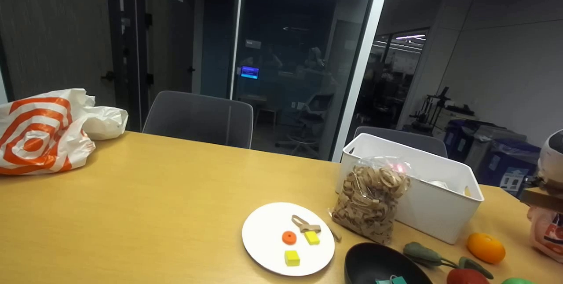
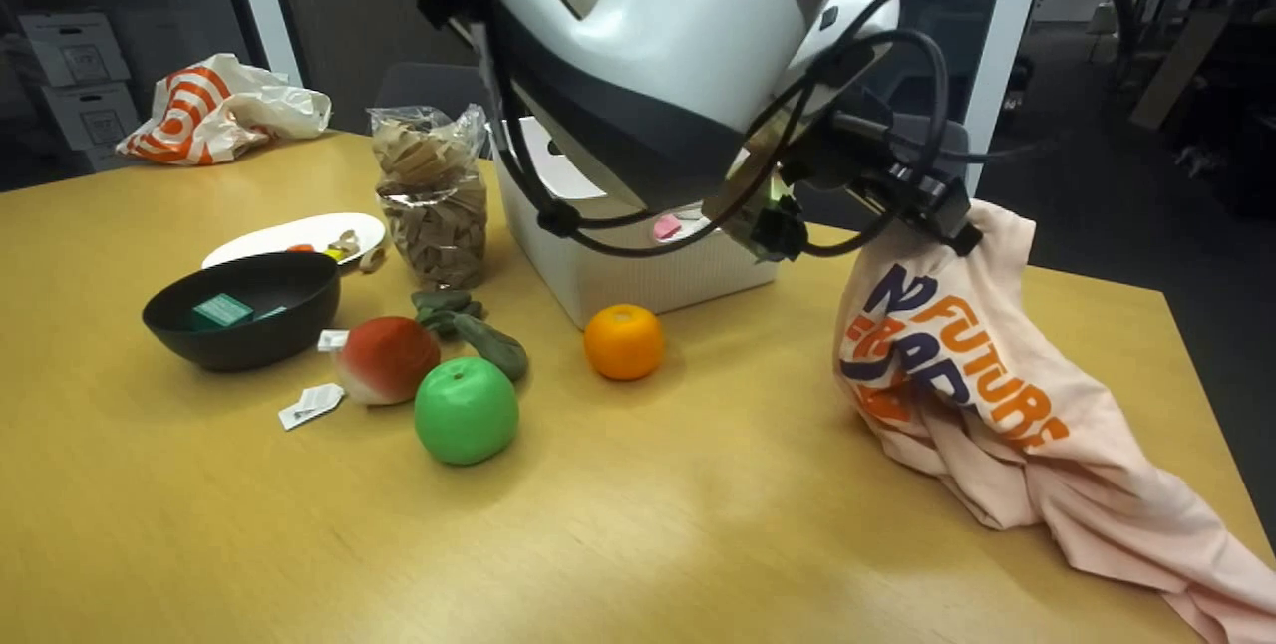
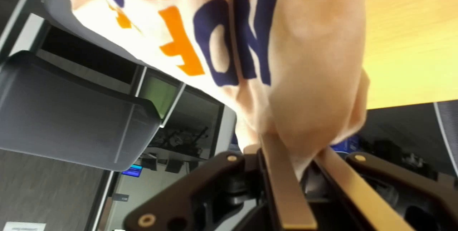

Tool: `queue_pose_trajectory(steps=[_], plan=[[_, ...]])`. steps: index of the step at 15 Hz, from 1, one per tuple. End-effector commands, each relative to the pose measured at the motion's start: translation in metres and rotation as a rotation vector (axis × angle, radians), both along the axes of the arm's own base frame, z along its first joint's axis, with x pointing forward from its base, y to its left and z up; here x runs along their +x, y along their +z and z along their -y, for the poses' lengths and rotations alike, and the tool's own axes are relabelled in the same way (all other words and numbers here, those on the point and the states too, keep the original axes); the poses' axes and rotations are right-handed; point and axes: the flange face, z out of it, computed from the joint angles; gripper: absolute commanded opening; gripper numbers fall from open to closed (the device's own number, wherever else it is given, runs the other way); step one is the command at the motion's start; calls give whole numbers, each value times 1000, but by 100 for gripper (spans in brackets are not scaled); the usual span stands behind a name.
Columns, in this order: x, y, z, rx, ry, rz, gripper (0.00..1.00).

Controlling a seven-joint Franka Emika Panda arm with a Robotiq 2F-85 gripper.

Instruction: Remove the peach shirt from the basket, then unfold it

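Gripper [image 3: 294, 147] grasps peach shirt [image 2: 1057, 484] outside basket [image 2: 648, 277]. Folds break its print [image 2: 1000, 390]. In exterior view, shirt's lower end is cut off; its lower part rests on table [image 2: 698, 524]. Arm [image 2: 678, 56] hides much of basket.

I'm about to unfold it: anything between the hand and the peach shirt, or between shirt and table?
Nothing visible: the hand grips the peach shirt directly; the shirt hides part of the table. In an exterior view the orange and the white basket stand to the picture's left of it; spreading that way might meet them.
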Motion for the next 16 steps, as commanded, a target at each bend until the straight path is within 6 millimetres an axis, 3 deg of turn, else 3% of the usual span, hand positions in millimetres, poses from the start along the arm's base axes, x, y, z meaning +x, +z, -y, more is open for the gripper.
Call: queue_pose_trajectory(steps=[1,7,8,9,11,13,14,16], plan=[[21,13,6,5,89,130,12],[68,50,-17,13,136,379,12],[76,52,-22,25,133,425,18],[83,49,-25,41,117,474,37],[91,45,-29,62,101,559,45],[88,29,-29,72,90,607,61],[94,39,-32,70,64,613,70],[88,24,-24,55,41,592,84]])
